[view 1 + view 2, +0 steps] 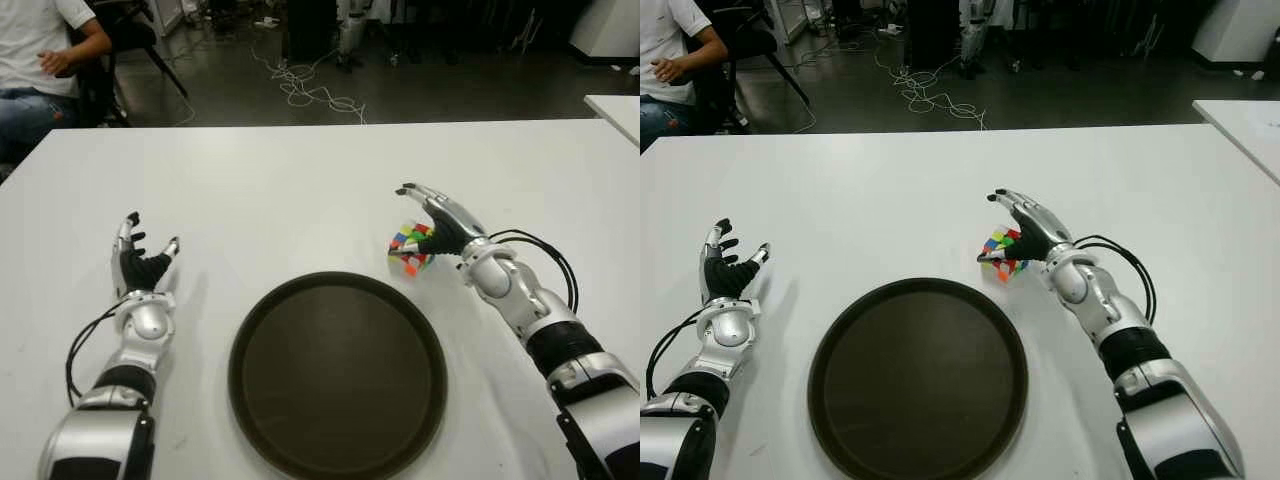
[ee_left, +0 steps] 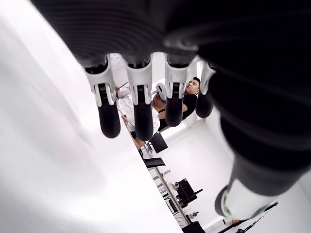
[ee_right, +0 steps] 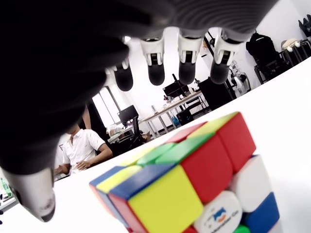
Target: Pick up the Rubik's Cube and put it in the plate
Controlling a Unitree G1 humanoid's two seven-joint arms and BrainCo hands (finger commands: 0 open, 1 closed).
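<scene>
On the far left, the left hand (image 1: 140, 262) is showing beside the round dark-brown plastic plate (image 1: 337, 375), fingers spread and holding nothing. The plate is lying bare, so nothing is delivered yet. Just off its far right rim, the multicoloured scrambled Rubik's Cube (image 1: 411, 248) is sitting on the white table (image 1: 280, 190), with the right hand (image 1: 440, 222) arching over it, fingers extended, not yet closing.

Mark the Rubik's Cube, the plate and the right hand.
Rubik's Cube (image 1: 410, 249), left eye view, on its coloured top face.
plate (image 1: 338, 290), left eye view, on its far rim.
right hand (image 1: 444, 222), left eye view, on the back of the hand, over the cube with fingers spread.
</scene>
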